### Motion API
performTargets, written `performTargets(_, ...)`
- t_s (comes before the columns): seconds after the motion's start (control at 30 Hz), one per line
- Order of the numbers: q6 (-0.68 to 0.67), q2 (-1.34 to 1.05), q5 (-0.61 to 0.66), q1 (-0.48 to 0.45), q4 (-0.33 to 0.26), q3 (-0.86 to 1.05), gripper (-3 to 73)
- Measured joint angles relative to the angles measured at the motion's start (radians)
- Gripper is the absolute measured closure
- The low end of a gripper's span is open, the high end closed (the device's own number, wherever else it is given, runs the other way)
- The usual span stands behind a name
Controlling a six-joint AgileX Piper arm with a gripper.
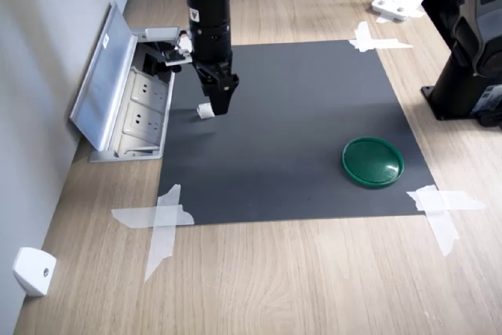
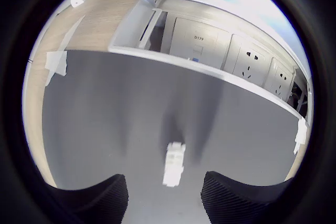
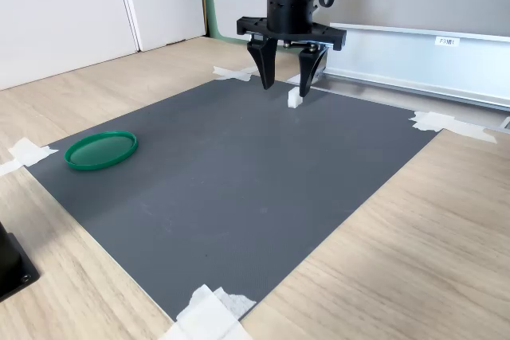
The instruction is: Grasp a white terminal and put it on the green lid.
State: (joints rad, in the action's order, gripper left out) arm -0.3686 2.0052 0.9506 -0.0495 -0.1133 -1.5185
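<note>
White terminal [image 2: 174, 163] lies between open hand [image 2: 164, 198] fingertips.

Black cylindrical robot arm with two tapered fingers

The gripper [image 3: 285, 77] hangs from a flat black crossbar; a black cable loops beside the wrist, and a small white label marks the arm

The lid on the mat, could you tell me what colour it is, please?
The lid is dark green, clearest in the first exterior view.

It looked like a lab or office test bench: a wood-grain tabletop [image 1: 314, 288] with a dark grey mat [image 1: 290, 139] held down by white tape strips [image 1: 161, 221], and a flip-open socket box [image 1: 129, 100] against a plain wall.
</note>
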Motion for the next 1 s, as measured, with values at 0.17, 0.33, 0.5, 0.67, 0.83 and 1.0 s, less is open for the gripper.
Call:
performTargets(0.17, -0.011, 0.017, -0.030, 0.000, 0.003, -0.001, 9.6)
performTargets(0.33, -0.016, 0.017, -0.052, 0.000, 0.003, -0.002, 10.4)
performTargets(0.5, -0.016, 0.022, -0.056, 0.000, -0.001, -0.002, 14.2)
performTargets(0.67, -0.016, 0.035, -0.053, 0.000, -0.004, -0.002, 17.9)
performTargets(0.83, -0.016, 0.035, -0.053, 0.000, -0.004, -0.002, 24.9)
performTargets(1.0, -0.016, 0.035, -0.055, 0.000, -0.004, -0.002, 40.3)
